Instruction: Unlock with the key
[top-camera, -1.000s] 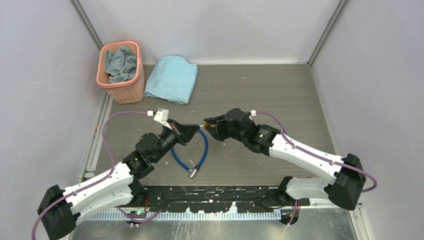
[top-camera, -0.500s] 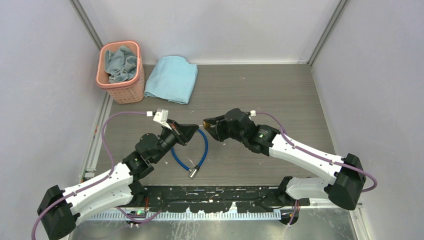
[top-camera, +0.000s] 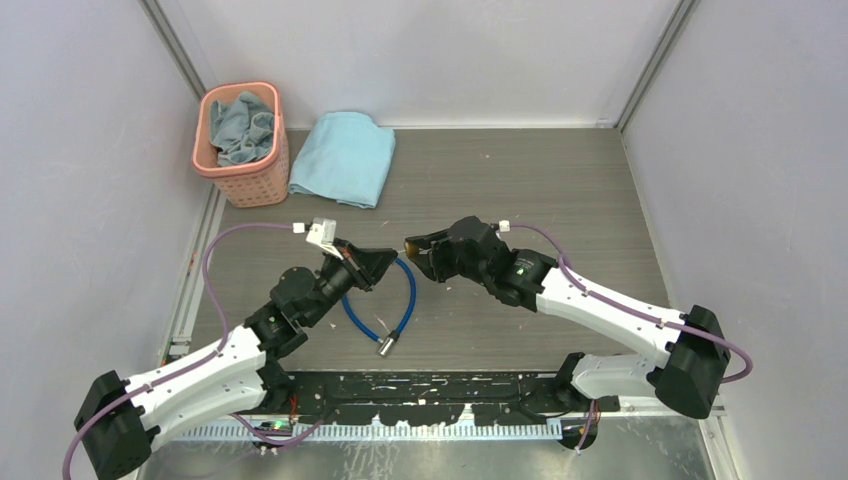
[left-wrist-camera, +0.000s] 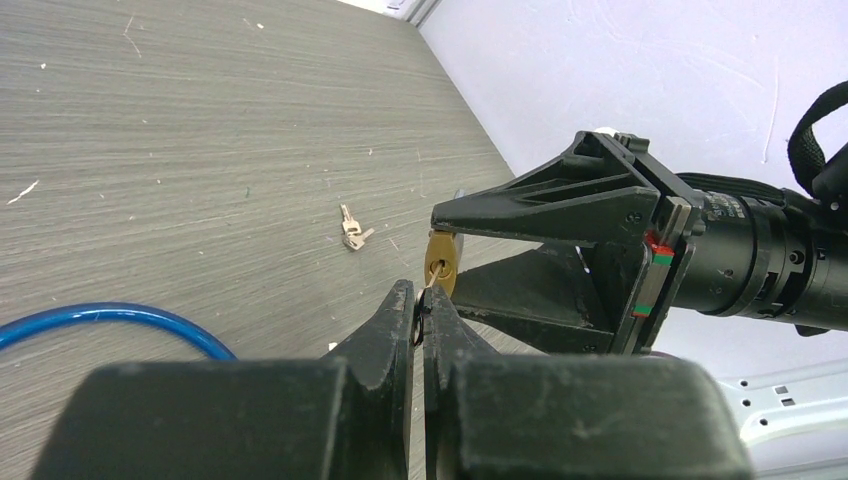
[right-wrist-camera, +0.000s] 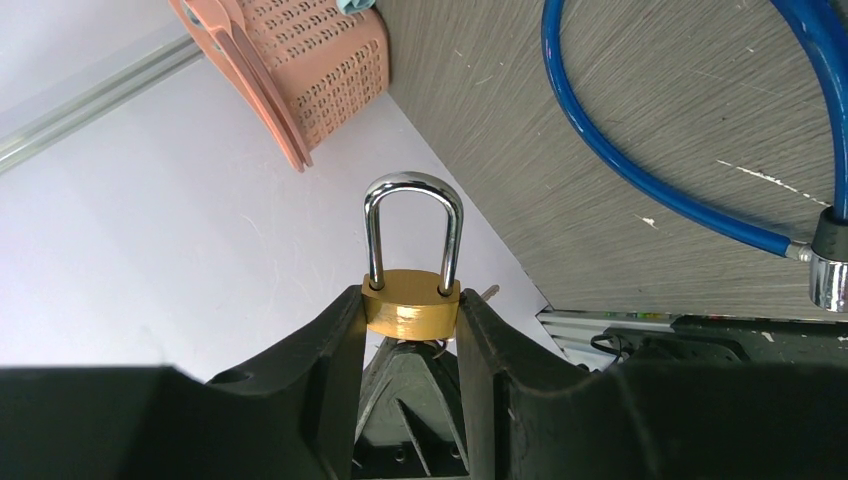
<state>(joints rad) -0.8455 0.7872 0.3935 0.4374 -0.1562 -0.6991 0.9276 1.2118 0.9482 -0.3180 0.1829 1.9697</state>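
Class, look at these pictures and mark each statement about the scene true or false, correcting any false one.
1. The right fingers clamp the brass padlock. True.
2. The shackle is swung open. False: both legs of the shackle sit in the padlock's body.
3. The pink basket is empty. False: the pink basket holds a cloth.
4. The blue cable lies on the table, in neither set of fingers. True.
5. The left fingers pinch the key, its tip at the padlock. True.
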